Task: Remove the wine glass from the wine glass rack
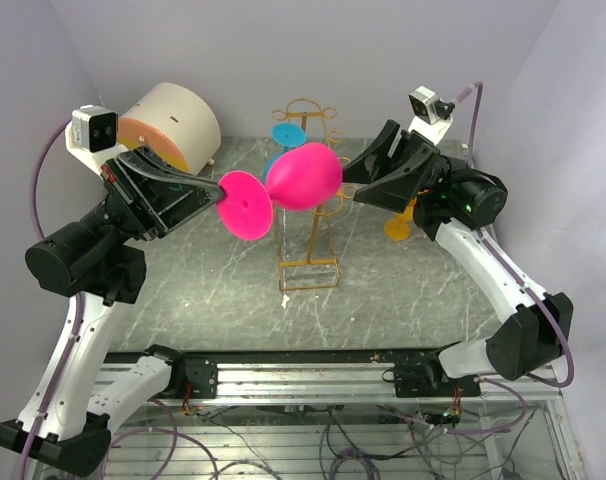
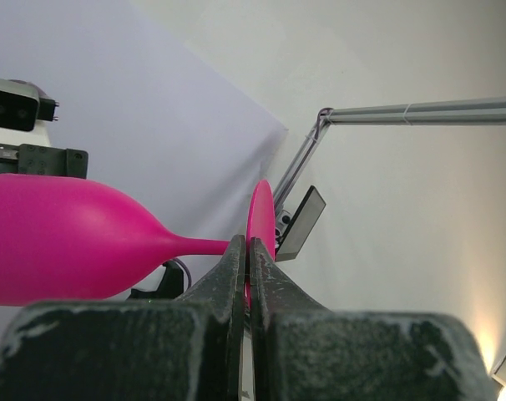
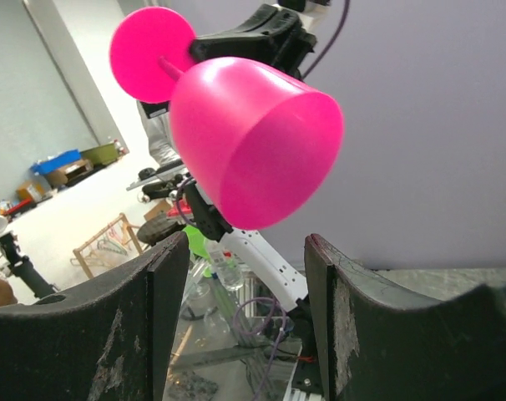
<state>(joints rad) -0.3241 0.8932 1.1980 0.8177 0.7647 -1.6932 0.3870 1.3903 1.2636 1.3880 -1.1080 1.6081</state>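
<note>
Removal looks nearly done: left end effector (image 1: 219, 186) clamped on the foot of the pink wine glass (image 1: 303, 176), held sideways in air beside the wine glass rack (image 1: 310, 263) top, right end effector (image 3: 245, 251) partly open just off the bowl; next move probably calls for carrying it clear down to the table (image 1: 203, 290).

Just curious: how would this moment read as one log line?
left gripper: shut on pink wine glass foot | glass: sideways, off wine glass rack | right gripper: open, by bowl

Top view: high behind the arms (image 1: 83, 330), looking down on the table (image 1: 403, 290). Wrist views: close, along their fingers (image 3: 136, 317), facing each other; all share the glass (image 1: 303, 178).
</note>
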